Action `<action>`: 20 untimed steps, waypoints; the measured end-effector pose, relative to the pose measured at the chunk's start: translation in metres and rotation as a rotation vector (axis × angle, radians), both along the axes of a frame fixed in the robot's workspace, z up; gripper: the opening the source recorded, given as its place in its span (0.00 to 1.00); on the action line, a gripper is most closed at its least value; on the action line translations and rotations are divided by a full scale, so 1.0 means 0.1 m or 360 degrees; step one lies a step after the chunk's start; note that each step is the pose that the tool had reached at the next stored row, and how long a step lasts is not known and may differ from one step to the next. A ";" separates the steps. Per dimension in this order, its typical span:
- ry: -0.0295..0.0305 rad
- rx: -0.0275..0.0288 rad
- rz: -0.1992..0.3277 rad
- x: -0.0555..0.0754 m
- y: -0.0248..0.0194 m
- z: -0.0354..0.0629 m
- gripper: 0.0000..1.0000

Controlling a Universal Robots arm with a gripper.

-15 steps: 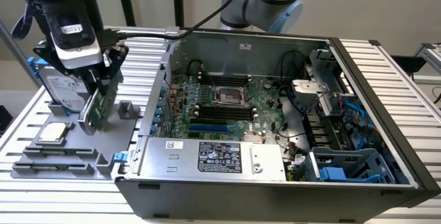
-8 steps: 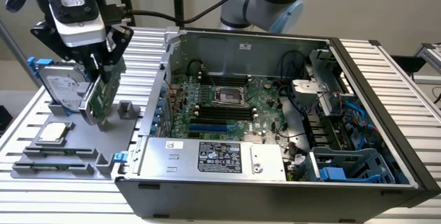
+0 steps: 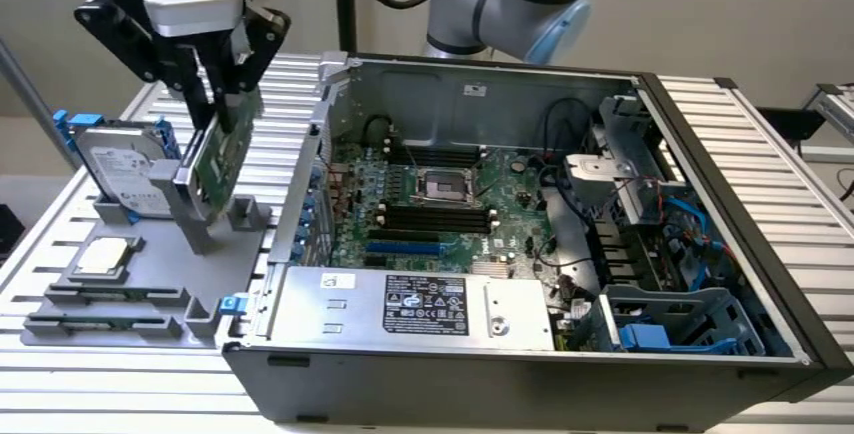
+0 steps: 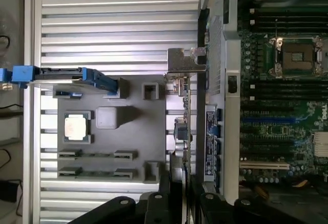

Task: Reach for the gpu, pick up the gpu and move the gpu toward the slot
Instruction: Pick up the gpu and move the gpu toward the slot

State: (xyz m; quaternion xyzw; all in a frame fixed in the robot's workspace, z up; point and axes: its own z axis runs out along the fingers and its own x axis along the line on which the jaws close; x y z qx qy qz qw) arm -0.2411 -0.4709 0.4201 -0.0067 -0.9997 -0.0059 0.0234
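Gpu: green card held edge-on above the grey holder tray, at the exterior view's left, just outside the open computer case. In the wrist view it appears as a thin edge with its silver bracket at the far end.
Hard drive: silver box with blue rails standing in the tray just beside the card, toward the exterior view's left; the two look close but apart.
Processor chip: small square silver chip seated in its pocket in the tray, below the drive and clear of the card.
Tray: grey holder on the slatted table; the upright post near the card's lower end appears not to touch it, though that cannot be told for certain.
Pincer: gripper closed on the card's upper edge, fingers pressing either side of the board.
Case: open computer case toward the exterior view's right, motherboard exposed; the case wall stands between the card and the slots.
Step in hand: judged to be the carry toward the slot, card lifted or nearly lifted from its holder.
Advice: keep the card upright and square in the grip, raise it clear of the post and case wall before crossing, and avoid brushing the drive.
Risk: a thin board held by one edge may twist or slip if swung quickly.
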 end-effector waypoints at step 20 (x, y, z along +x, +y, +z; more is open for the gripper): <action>0.00383 0.00210 0.0000 0.91 -0.042 0.160 0.26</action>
